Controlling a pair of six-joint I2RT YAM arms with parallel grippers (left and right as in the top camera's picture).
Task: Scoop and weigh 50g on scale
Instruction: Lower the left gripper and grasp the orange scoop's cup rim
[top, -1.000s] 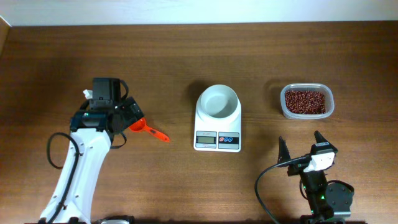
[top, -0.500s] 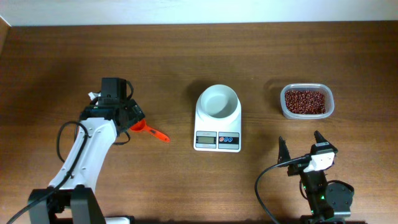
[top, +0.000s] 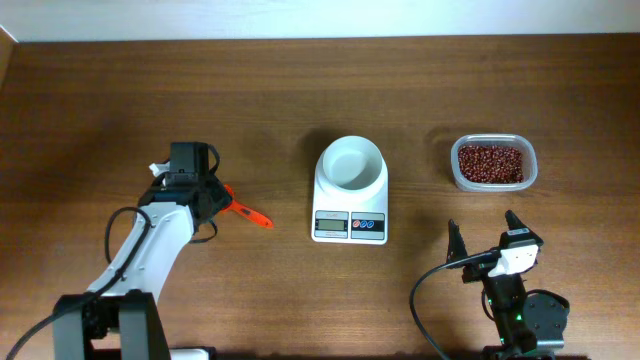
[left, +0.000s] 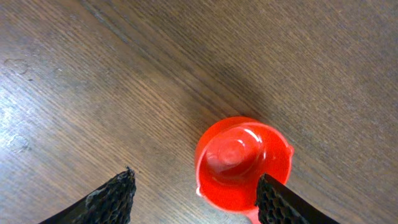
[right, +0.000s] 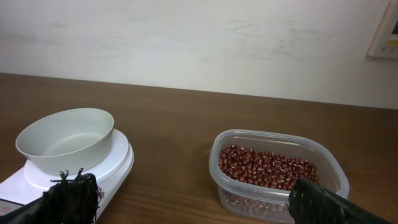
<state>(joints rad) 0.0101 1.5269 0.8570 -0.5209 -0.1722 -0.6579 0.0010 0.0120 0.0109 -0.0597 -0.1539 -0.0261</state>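
Left wrist view: your left tool (left: 196, 183) is open around the red scoop (left: 239, 158). Your right tool (top: 482, 225) is open too. The scale (top: 350, 190) sits halfway between the worktop's left and right edges. The beans (top: 490, 163) are in the tub (top: 533, 165) near the right edge.

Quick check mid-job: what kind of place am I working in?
Likely a lab or office test bench: wooden table, plain white wall, with a scale, tub of beans and red scoop set out.

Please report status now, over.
Left end effector open, straddling red scoop. Right end effector open, holding nothing. Beans all in tub; scale bowl empty.
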